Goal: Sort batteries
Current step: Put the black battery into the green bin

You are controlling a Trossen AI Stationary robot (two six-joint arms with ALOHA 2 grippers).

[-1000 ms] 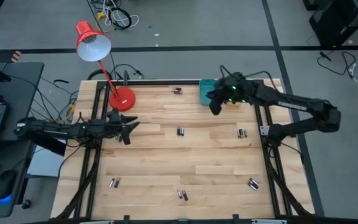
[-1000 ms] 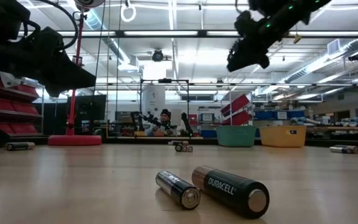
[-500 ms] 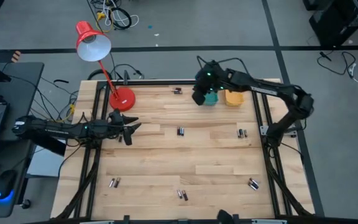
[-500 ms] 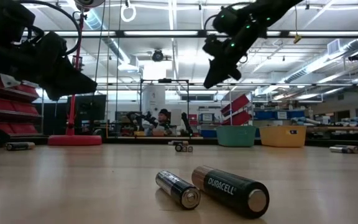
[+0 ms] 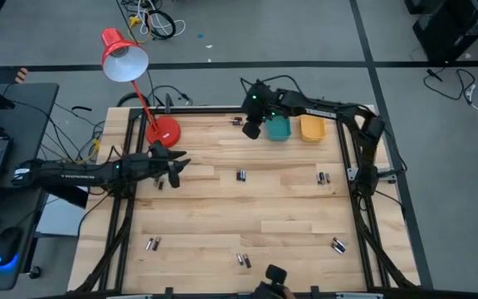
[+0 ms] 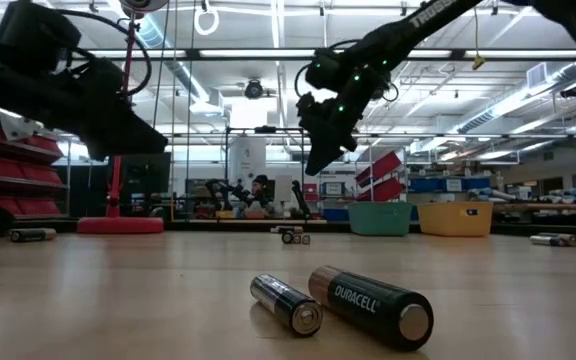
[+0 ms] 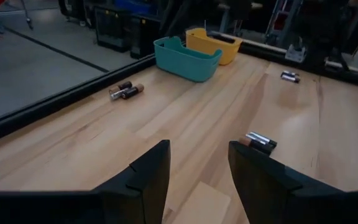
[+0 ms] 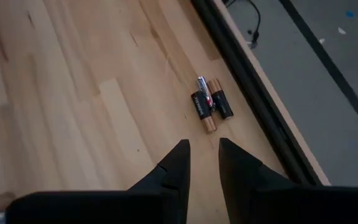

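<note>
Right gripper (image 5: pixel 251 129) hangs above the table's far edge with its fingers (image 8: pixel 174 163) only a narrow gap apart and nothing between them, just short of three batteries (image 8: pixel 209 104) lying beside the black edge rail (image 8: pixel 253 87); writing on them is too small to read. Beyond it to one side stand one teal bin (image 5: pixel 280 128) and one yellow bin (image 5: pixel 312 129), side by side. Farther out, six more battery clusters dot the table (image 5: pixel 289 208), the nearest-camera cell (image 6: pixel 372 304) reading DURACELL, and the left gripper (image 5: pixel 171 170) waits released near the red lamp (image 5: pixel 126 58).
</note>
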